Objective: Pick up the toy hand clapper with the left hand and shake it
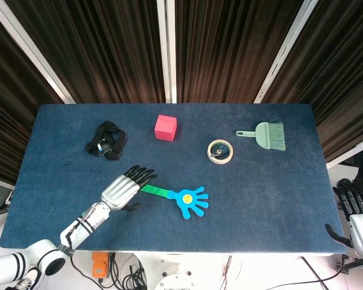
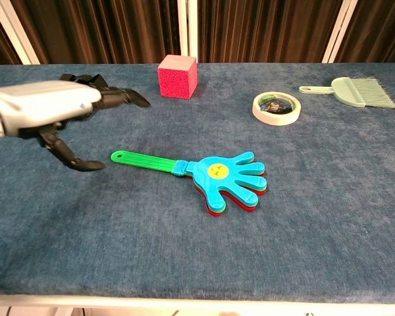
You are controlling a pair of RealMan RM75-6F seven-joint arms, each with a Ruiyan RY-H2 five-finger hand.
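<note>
The toy hand clapper (image 1: 183,197) (image 2: 210,174) lies flat near the table's middle, its green handle (image 2: 145,161) pointing left and its blue palm to the right. My left hand (image 1: 126,188) (image 2: 59,112) hovers just left of the handle's end, fingers spread and extended above it, thumb hanging down beside the tip, holding nothing. At the table's right front corner my right hand (image 1: 356,214) stays with its fingers apart and nothing in it.
A black strap bundle (image 1: 106,140) lies at the back left. A pink cube (image 1: 166,127) (image 2: 178,76) stands at the back centre. A tape roll (image 1: 220,151) (image 2: 276,107) and a small green brush (image 1: 266,135) (image 2: 355,91) lie to the right.
</note>
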